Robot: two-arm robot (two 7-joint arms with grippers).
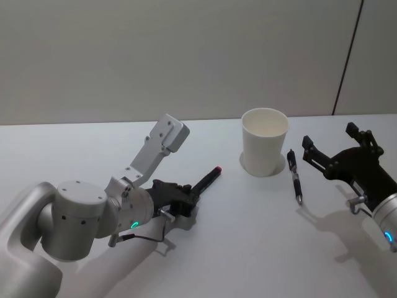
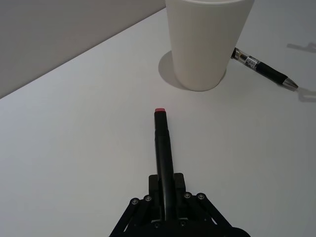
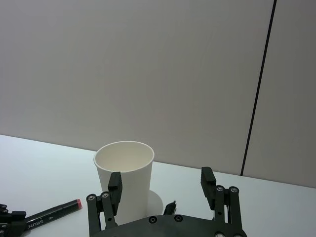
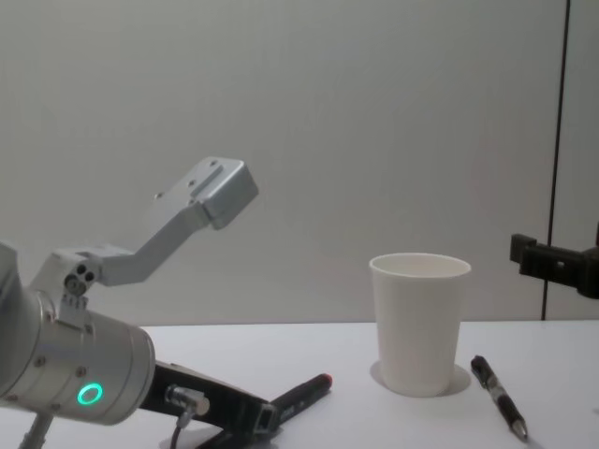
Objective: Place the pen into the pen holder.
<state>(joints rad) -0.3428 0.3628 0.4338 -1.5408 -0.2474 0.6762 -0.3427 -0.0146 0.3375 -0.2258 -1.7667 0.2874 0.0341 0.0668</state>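
Observation:
The pen (image 1: 208, 180) is a thick black marker with a red end, and my left gripper (image 1: 186, 197) is shut on its rear part, low over the table. Its red tip points toward the pen holder (image 1: 264, 141), a white paper cup standing upright a short way beyond. In the left wrist view the pen (image 2: 162, 148) runs out from the gripper (image 2: 166, 197) toward the cup (image 2: 205, 44). My right gripper (image 1: 335, 155) hovers open to the right of the cup, holding nothing; in its wrist view the cup (image 3: 123, 182) stands ahead of its fingers (image 3: 115, 185).
A thinner black click pen (image 1: 294, 176) lies on the white table (image 1: 260, 248) just right of the cup, between it and my right gripper. A plain wall stands behind the table.

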